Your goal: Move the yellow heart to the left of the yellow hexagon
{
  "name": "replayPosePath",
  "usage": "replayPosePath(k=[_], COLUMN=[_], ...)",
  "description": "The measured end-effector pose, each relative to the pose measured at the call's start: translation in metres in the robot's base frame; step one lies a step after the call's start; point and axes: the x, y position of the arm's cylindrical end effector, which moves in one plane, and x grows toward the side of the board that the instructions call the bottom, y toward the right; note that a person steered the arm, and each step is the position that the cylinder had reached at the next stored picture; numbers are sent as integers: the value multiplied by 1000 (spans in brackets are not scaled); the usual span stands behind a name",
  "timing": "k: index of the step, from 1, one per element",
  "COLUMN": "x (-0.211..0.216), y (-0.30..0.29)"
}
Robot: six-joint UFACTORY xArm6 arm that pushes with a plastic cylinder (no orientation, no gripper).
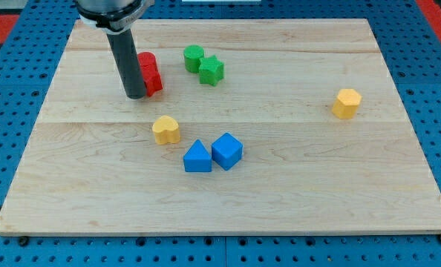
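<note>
At the view's left, my tip (134, 96) rests on the pale wooden board (72, 193), touching or just beside the left face of the small red block (149, 73), whose shape I cannot make out clearly; there are no fingers on this rod, so nothing is gripped or held. Just below and to the right of my tip, apart from it, sits the small yellow heart block (165, 129), the thing to be moved. Further right along the top are the green cylinder-like block (194, 57) and the green star-shaped block (211, 70), touching each other, and lower down the blue triangular block (197, 157) and blue cube (226, 150), also side by side. Well apart, near the view's right edge, stands the yellow hexagon block (347, 103). I judge the task barely begun: the heart lies far to the left of the hexagon, nearly the whole push rightward remains, and my tip must first get round to the heart's left side.
</note>
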Motion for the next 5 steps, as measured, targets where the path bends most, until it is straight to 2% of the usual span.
replayPosePath(k=[3,5], x=[96,90], y=[-15,27])
